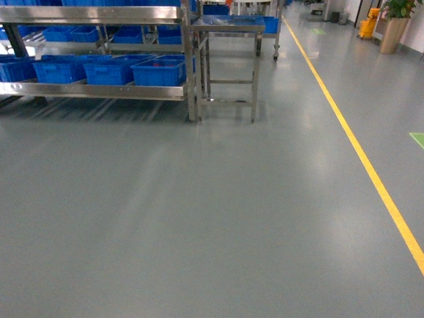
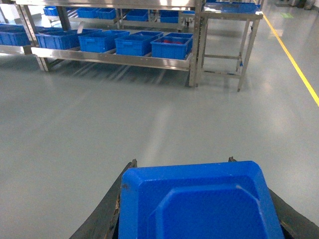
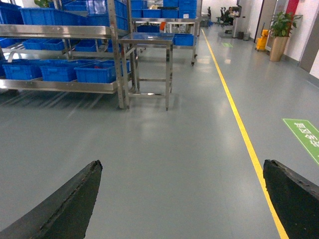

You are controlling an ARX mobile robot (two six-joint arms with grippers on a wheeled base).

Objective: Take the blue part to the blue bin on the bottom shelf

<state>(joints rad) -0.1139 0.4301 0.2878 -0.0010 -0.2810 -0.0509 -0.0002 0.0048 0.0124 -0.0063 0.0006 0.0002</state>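
The blue part (image 2: pixel 199 204), a blocky piece with bevelled edges, fills the bottom of the left wrist view, and my left gripper (image 2: pixel 182 162) is shut on it with a dark finger on each side. Far ahead, a row of blue bins (image 2: pixel 171 47) (image 1: pixel 159 71) (image 3: pixel 97 72) stands on the bottom shelf (image 2: pixel 114 58) (image 1: pixel 99 91) (image 3: pixel 60 85) of a steel rack. The rightmost bin holds something red. My right gripper (image 3: pixel 182 164) is open over bare floor, holding nothing. Neither gripper shows in the head view.
A steel table (image 1: pixel 228 26) stands right of the rack. A yellow floor line (image 1: pixel 358 152) runs along the right, with a green floor marking (image 3: pixel 304 134) beyond it. A potted plant (image 1: pixel 395 26) stands far right. Grey floor lies between me and the rack.
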